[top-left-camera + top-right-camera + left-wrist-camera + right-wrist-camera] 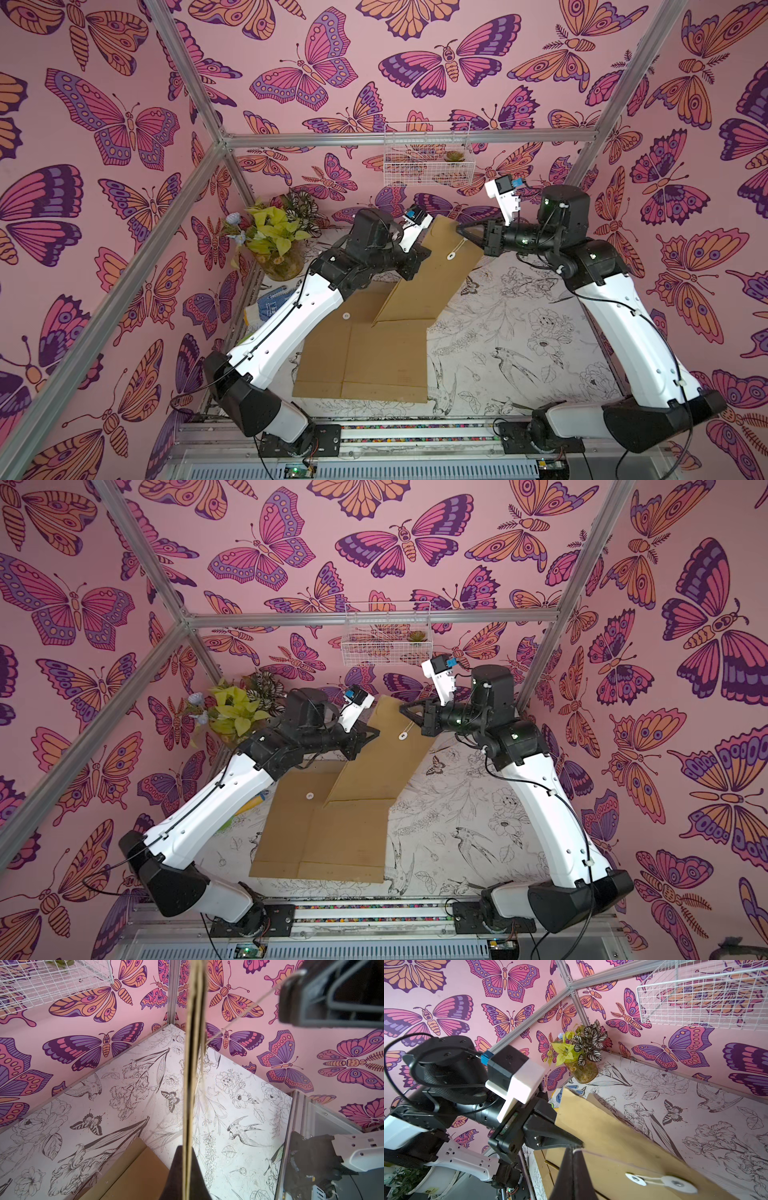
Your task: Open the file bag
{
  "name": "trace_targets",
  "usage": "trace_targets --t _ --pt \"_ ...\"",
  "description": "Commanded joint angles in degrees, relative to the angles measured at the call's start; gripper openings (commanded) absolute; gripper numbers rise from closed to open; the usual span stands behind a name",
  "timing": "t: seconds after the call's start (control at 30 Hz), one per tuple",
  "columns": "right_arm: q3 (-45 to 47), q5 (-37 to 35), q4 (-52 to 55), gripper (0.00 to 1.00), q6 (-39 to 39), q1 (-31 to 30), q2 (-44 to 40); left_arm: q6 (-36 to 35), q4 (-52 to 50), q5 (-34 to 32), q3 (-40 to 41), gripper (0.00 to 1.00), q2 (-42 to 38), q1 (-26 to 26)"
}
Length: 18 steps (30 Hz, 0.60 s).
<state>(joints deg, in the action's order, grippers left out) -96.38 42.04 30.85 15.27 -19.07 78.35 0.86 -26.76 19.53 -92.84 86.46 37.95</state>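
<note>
The brown paper file bag (pixel 361 357) lies flat on the table in both top views, with its flap (pixel 436 270) lifted up at an angle. My left gripper (pixel 426 251) is shut on the flap's left edge; in the left wrist view the flap (pixel 190 1084) runs edge-on between its fingertips (pixel 188 1152). A white closure disc (pixel 450 257) sits on the flap and another disc (pixel 345 316) on the bag body. My right gripper (pixel 459 227) is shut on the thin white string (pixel 604 1156), which runs taut to the flap's disc (pixel 635 1179).
A glass vase of flowers (pixel 278 249) stands in the far left corner. A blue-and-white cloth (pixel 270 307) lies under my left arm. A white wire basket (pixel 428 160) hangs on the back wall above the grippers. Metal frame posts (pixel 195 174) bound the cell.
</note>
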Motion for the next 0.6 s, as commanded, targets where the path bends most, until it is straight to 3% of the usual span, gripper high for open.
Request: trace_targets --t 0.0,0.33,0.5,0.57 --pt "-0.5 1.0 -1.7 0.0 0.7 -0.6 0.6 4.7 8.5 0.8 3.8 0.0 -1.8 0.3" --pt "0.0 -7.0 1.0 0.0 -2.3 -0.5 -1.6 11.8 22.2 2.7 10.7 0.0 -3.1 -0.1" --pt "0.0 -5.4 0.9 0.0 -1.6 -0.6 -1.5 17.5 31.9 3.8 16.0 0.0 -3.8 -1.4" --pt "0.5 -1.7 -0.6 0.0 0.0 -0.5 -1.0 19.9 35.1 5.1 16.9 0.0 -3.4 -1.9"
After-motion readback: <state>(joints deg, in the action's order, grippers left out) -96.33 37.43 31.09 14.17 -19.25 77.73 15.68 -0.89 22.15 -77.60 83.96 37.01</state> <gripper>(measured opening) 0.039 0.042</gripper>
